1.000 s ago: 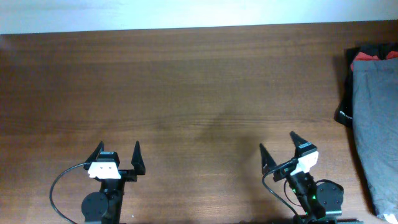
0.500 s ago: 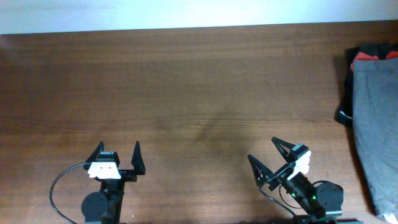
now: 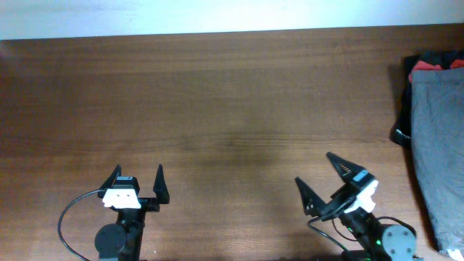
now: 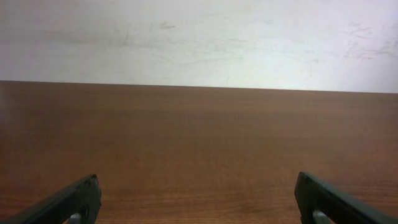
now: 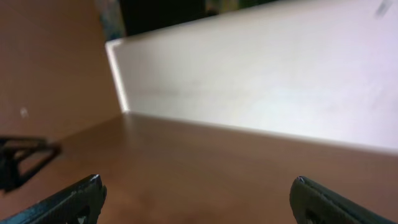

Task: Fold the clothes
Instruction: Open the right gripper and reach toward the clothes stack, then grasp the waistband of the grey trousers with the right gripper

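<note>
Table [image 3: 232, 94]: bare brown wood across the middle, same as a second before. Clothes [image 3: 438, 138]: grey garment lay at the far right edge, on top of a dark garment [image 3: 401, 127] and a red cloth [image 3: 428, 67], untouched and unmoved.

Right gripper [image 3: 313, 168]: over the last second it had swung to point up and to the left, away from the clothes; fingers spread wide, holding nothing.

Left gripper [image 3: 138, 174]: no change, fingers apart, empty, parked near the front edge.

Judgement: folding not begun; the right arm had only started moving and must first reach right to the garment.
</note>
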You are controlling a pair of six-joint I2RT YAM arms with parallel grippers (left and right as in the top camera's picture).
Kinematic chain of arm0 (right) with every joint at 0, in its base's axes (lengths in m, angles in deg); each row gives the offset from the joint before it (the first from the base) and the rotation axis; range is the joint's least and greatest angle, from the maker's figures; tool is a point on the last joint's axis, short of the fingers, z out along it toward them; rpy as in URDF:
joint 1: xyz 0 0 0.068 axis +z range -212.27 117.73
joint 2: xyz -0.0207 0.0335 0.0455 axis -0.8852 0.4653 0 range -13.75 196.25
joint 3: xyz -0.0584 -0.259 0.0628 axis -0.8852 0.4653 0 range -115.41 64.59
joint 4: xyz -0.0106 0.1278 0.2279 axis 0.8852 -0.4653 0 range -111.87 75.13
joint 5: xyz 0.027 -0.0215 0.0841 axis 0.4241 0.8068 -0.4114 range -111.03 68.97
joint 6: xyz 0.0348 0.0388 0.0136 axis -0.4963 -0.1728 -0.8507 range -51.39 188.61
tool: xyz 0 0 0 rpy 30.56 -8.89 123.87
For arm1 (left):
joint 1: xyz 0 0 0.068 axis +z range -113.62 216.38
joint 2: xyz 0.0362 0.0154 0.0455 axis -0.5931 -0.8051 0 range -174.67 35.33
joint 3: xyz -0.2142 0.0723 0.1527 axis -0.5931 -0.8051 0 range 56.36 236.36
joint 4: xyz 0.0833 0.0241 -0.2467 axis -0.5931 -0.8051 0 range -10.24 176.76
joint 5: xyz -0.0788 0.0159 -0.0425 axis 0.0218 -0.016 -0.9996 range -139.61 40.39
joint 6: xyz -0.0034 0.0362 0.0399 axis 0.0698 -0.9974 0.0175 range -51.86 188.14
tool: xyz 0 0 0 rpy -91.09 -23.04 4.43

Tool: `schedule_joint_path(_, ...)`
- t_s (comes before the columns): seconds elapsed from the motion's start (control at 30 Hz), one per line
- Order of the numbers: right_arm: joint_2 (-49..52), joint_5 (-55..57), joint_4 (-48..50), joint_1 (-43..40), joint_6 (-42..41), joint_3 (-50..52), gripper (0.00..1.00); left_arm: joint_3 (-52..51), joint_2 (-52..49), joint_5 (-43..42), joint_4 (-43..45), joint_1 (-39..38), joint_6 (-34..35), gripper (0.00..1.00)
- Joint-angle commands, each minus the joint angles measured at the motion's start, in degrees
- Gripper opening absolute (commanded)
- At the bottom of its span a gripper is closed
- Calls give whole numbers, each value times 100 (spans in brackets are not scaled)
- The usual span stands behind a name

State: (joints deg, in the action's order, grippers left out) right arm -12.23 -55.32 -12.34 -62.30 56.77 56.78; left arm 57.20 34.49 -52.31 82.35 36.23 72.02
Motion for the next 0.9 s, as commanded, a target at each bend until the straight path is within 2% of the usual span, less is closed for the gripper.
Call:
schedule_joint_path(0.0,363,870,-229,-37,378,-739,99,-35,55,59,-15,31,-114,99)
schedule_joint_path(0.1,1082,1698,-796,-37,658,-1423,99,-35,55,59,-15,33,-114,99)
schedule_joint_path(0.23,2702,2559,-1523,-44,1067,-2588,99,-35,55,59,-15,31,-114,99)
schedule_joint_path(0.37,4758,3126,-2549,-127,1360,-4258,99,-35,55,59,-15,33,-114,99)
schedule_joint_path(0.57,7844,3314,-4865,-811,1847,-7346,99,-35,55,59,-15,33,-114,99)
schedule_joint_path(0.67,9033,3536,-5748,-1106,1912,-8640,99,-35,55,59,-15,33,-114,99)
schedule_joint_path(0.77,9943,3926,-6183,-1353,1910,-9501,99,-35,55,59,-15,31,-114,99)
schedule_joint_path(0.87,10452,4118,-6124,-1604,1910,-9748,99,-35,55,59,-15,31,-114,99)
